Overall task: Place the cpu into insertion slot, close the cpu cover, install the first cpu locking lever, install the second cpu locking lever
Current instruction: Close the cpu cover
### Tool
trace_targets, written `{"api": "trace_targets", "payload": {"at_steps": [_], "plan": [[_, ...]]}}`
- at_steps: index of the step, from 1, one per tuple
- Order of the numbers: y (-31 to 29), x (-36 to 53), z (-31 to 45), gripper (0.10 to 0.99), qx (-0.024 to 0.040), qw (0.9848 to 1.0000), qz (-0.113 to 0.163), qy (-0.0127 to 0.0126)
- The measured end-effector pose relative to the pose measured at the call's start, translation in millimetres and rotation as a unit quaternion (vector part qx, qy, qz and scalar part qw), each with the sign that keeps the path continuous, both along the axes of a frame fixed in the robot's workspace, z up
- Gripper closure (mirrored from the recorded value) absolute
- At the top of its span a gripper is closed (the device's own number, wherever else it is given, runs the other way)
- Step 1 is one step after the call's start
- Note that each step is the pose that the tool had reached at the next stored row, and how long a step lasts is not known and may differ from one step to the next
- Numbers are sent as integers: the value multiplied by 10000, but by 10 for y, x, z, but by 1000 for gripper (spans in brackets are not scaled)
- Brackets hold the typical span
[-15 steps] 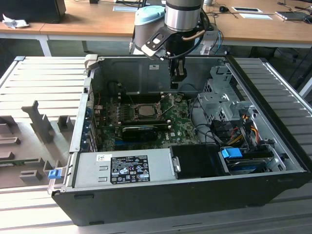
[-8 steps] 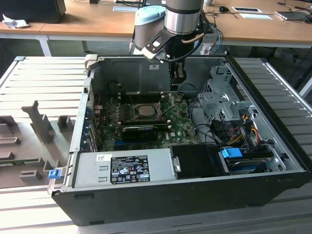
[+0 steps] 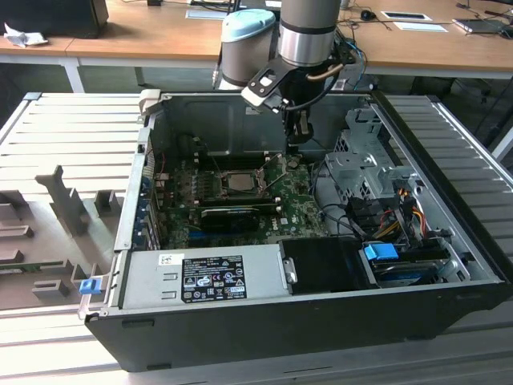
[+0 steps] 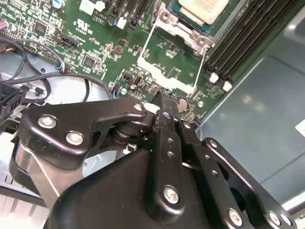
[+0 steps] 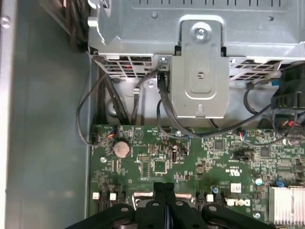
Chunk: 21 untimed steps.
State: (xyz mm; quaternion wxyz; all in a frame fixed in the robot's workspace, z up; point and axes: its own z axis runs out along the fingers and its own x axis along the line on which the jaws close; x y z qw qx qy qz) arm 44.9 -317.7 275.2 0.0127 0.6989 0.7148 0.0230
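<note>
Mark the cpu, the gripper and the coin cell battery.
cpu (image 4: 202, 8): second wrist view, on its pale top face.
gripper (image 5: 164, 187): first wrist view, at the tips of its shut fingers.
coin cell battery (image 5: 121, 148): first wrist view, centre of its round face.

The gripper (image 4: 166, 94) hangs inside the open case (image 3: 240, 337), with free room straight above it. The wall (image 5: 47, 119) stands close beside it. On one side the cage (image 5: 200, 71) and looping cables (image 5: 164, 114) bar the way. On the opposite side the board (image 4: 167, 52) lies low as far as the socket (image 4: 186, 28) and the memory slots (image 4: 243, 38).
</note>
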Motion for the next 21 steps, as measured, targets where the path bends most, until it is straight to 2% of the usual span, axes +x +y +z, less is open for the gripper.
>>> {"api": "trace_targets", "payload": {"at_steps": [5,8,13,15,17,18,19,21], "plan": [[-29,1,-81,980,0,10000,3,0],[-29,17,-105,980,0,10000,4,0],[-29,144,-138,980,1,10000,6,5],[-29,163,-192,980,1,10000,12,7],[-29,149,-236,980,0,10000,21,7],[-29,136,-241,980,0,10000,24,7],[-29,77,-252,980,0,10000,30,7],[-29,59,-252,980,1,10000,30,7]]}}
